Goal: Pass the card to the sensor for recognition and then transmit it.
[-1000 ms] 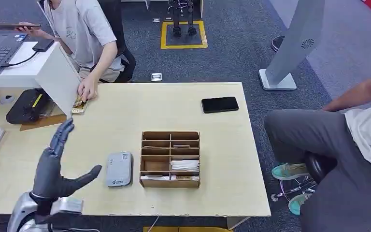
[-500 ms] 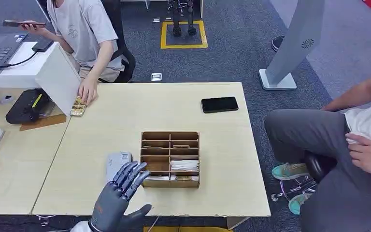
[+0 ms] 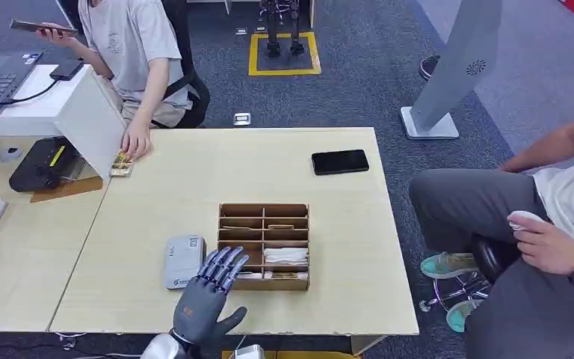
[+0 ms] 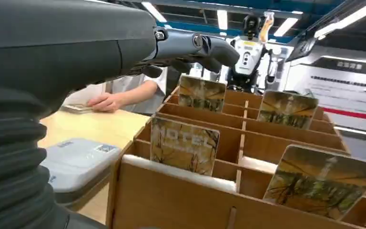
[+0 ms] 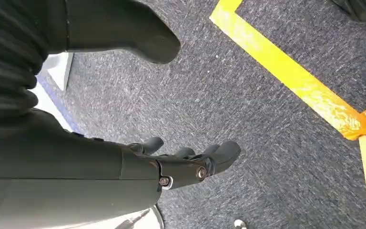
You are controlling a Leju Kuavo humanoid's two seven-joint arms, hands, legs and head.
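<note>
A wooden card box [image 3: 263,245] with several compartments stands mid-table. Cards stand upright in it: a "HOTEL" card [image 4: 184,145] in the front row, another [image 4: 323,181] beside it, two more [image 4: 201,94] behind. The grey sensor [image 3: 184,261] lies flat just left of the box. My left hand [image 3: 208,299] hovers at the table's near edge, fingers spread and holding nothing, fingertips [image 3: 226,263] reaching the box's front left corner. In the left wrist view its fingers [image 4: 195,47] stretch above the box. My right hand [image 5: 171,162] hangs over the carpet, holding nothing.
A person seated at the far left rests a hand on a card [image 3: 122,162] on the table. A black phone [image 3: 340,161] lies at the back right. Another person [image 3: 538,224] sits close to the table's right side. A black device [image 3: 41,164] sits far left.
My left hand has swung from the table's left side, where it was raised, rightward to the near edge at the card box's front left corner. The right-hand person's hand has come into view.
</note>
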